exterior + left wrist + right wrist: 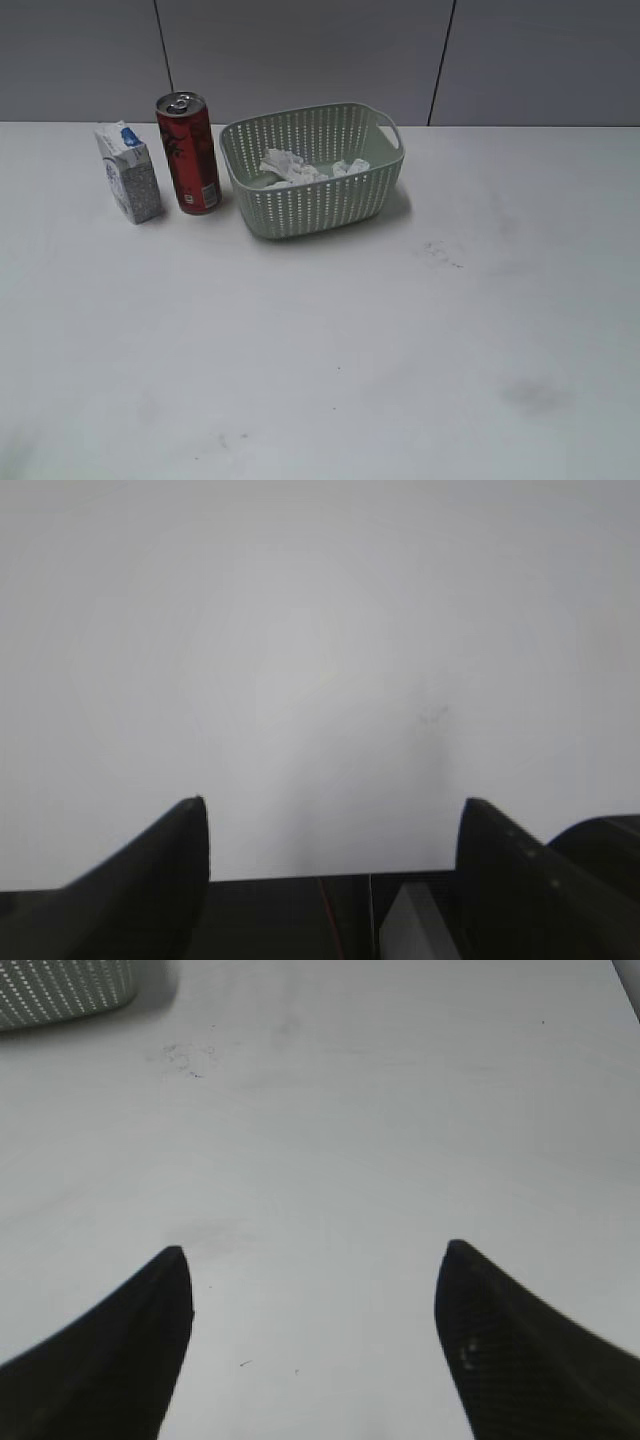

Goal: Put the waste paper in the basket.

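The pale green perforated basket (300, 205) stands at the back of the table, and its corner shows in the right wrist view (60, 990). Crumpled white waste paper (290, 166) lies inside it, with another wad (350, 167) to its right; how many wads there are I cannot tell. Neither arm shows in the exterior view. My left gripper (333, 815) is open and empty over bare white table. My right gripper (312, 1260) is open and empty over the table, well short of the basket.
A red can (188, 152) stands left of the basket, and a small white-and-blue carton (128, 172) stands left of the can. Faint dark smudges (440, 253) mark the white table (400, 350) right of the basket.
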{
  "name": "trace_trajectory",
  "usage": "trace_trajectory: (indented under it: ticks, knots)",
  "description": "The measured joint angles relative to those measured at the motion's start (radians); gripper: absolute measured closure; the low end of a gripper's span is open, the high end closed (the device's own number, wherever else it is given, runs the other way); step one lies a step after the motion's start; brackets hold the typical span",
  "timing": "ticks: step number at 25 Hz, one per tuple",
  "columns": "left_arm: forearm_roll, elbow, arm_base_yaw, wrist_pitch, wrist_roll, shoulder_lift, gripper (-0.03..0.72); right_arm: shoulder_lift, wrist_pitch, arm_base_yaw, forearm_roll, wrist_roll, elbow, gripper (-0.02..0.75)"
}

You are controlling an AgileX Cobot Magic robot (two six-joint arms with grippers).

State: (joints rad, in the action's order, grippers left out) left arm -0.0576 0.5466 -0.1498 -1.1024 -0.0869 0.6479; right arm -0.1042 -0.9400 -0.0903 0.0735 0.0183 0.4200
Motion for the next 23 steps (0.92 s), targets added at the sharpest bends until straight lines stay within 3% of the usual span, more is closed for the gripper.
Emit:
trace_trajectory:
  ticks: [12, 23]
  knots:
    - [-0.002, -0.035, 0.000, 0.053, 0.026, -0.410, 0.117, 0.000, 0.000, 0.000, 0.001, 0.000, 0.000, 0.168]
    - [0.004, -0.035, 0.000, 0.053, 0.026, -0.648, 0.134, 0.000, 0.000, 0.000, 0.001, 0.000, -0.001, 0.168]
